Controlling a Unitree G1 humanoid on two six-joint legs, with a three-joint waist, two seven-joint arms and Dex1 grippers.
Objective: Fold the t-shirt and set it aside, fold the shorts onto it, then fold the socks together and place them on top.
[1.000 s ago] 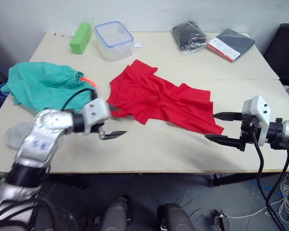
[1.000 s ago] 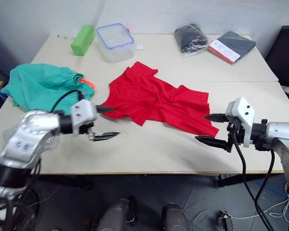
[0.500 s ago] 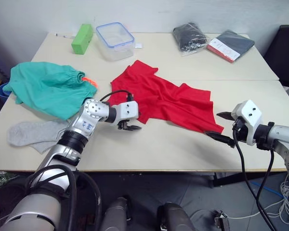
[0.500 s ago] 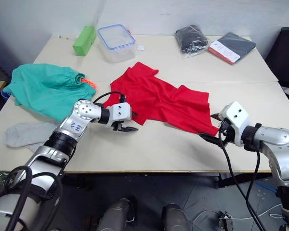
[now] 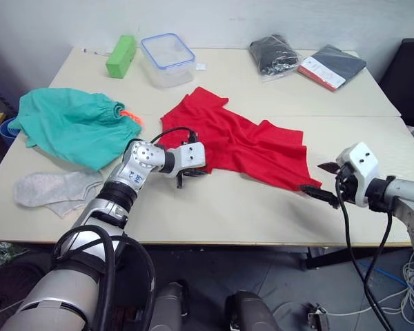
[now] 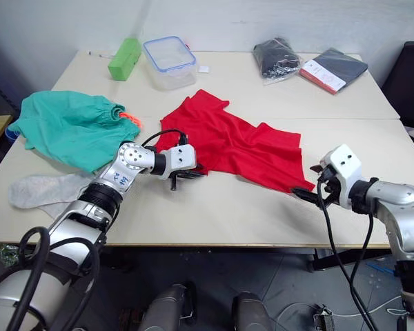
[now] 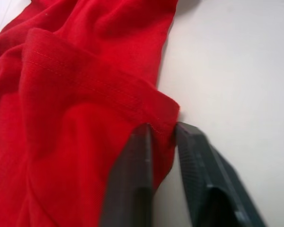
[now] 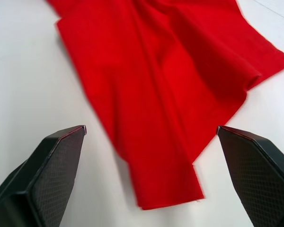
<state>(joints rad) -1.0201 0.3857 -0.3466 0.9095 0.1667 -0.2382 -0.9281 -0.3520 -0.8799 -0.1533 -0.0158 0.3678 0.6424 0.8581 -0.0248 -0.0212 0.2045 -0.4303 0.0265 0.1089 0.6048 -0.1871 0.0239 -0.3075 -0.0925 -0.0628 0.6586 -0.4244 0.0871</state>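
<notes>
1. The t-shirt (image 5: 231,141) lies crumpled mid-frame on the worktop (image 5: 262,83)
2. Left gripper (image 7: 162,137) has its jaws clamped on the shirt's hem, likely to spread it
3. Right gripper (image 8: 151,137), jaws wide apart, faces the opposite corner, poised to grab

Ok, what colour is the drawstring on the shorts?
Bright orange, poking out at the waistband of the teal-green shorts; the drawstring shows best in the left eye view.

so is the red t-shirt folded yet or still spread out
Still spread out, not folded. The t-shirt lies loosely rumpled across the table, and the left gripper is shut on its near edge.
</notes>
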